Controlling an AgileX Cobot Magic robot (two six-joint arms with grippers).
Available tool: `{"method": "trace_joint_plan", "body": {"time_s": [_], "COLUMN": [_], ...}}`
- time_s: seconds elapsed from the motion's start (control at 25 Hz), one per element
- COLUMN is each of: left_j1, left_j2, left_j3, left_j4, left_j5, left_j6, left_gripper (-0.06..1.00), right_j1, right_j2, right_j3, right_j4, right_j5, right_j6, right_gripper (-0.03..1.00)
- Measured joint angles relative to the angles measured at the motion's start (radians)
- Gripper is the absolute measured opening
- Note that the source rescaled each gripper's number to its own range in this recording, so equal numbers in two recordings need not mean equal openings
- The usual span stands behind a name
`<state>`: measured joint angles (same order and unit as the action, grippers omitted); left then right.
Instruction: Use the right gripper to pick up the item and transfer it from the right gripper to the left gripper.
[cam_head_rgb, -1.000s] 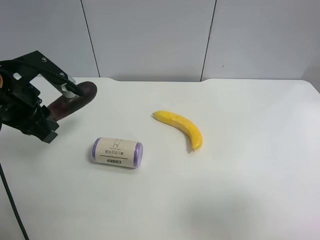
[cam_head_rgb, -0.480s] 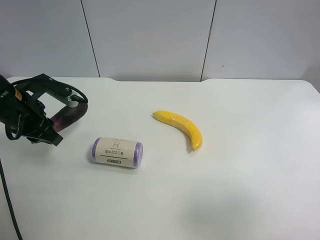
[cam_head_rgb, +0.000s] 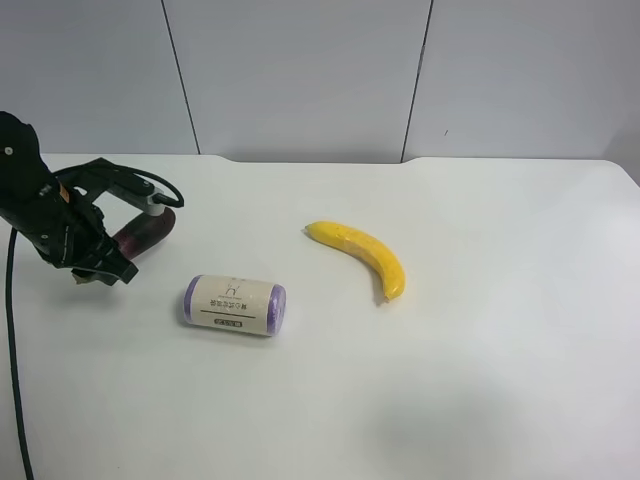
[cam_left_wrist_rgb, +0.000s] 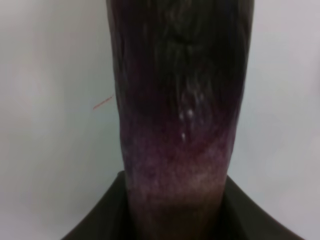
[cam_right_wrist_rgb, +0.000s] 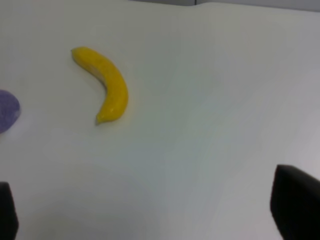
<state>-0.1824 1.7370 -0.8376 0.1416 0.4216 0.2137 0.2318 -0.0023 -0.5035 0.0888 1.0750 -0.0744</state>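
A dark purple eggplant (cam_head_rgb: 143, 231) lies low over the white table (cam_head_rgb: 480, 380) at the exterior high view's left. My left gripper (cam_head_rgb: 148, 204) is shut on it, and it fills the left wrist view (cam_left_wrist_rgb: 180, 100). A yellow banana (cam_head_rgb: 362, 255) lies near the table's middle and also shows in the right wrist view (cam_right_wrist_rgb: 106, 85). My right gripper (cam_right_wrist_rgb: 150, 215) is open and empty, hovering apart from the banana; only its two dark fingertips (cam_right_wrist_rgb: 296, 207) show. The right arm is out of the exterior high view.
A cream roll with purple ends (cam_head_rgb: 235, 305) lies on its side between the eggplant and the banana; one purple end shows in the right wrist view (cam_right_wrist_rgb: 7, 111). Grey wall panels stand behind the table's far edge (cam_head_rgb: 400, 160).
My left arm has come down and folded in toward the table with the eggplant held in it. The eggplant is now lower, close to the tabletop. Banana and roll have not moved.
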Motion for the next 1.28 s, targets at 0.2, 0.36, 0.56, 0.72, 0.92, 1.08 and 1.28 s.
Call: {"method": "trace_joint_plan", "body": {"time_s": [0.2,0.36,0.56,0.72,0.92,1.08,1.28], "left_j1": [0.000,0.000,0.000,0.000,0.000,0.000,0.000], "left_j2": [0.036,0.058,0.072,0.072,0.077,0.087,0.087], "left_j3": [0.000,-0.002,-0.002,-0.002,-0.002,-0.002,-0.002], "left_j4": [0.039,0.045,0.045,0.045,0.045,0.045,0.045], "left_j5": [-0.047,-0.067,-0.072,-0.073,-0.117,-0.125,-0.125], "left_j6": [0.000,0.000,0.000,0.000,-0.058,-0.076,-0.076], "left_gripper": [0.02,0.02,0.02,0.02,0.73,0.97,0.99], "right_j1": [0.000,0.000,0.000,0.000,0.000,0.000,0.000], "right_j2": [0.000,0.000,0.000,0.000,0.000,0.000,0.000], "right_j3": [0.000,0.000,0.000,0.000,0.000,0.000,0.000], "right_j4": [0.000,0.000,0.000,0.000,0.000,0.000,0.000], "right_j5": [0.000,0.000,0.000,0.000,0.000,0.000,0.000], "right_j6": [0.000,0.000,0.000,0.000,0.000,0.000,0.000], "right_gripper": [1.00,1.00,1.00,1.00,1.00,1.00,1.00]}}
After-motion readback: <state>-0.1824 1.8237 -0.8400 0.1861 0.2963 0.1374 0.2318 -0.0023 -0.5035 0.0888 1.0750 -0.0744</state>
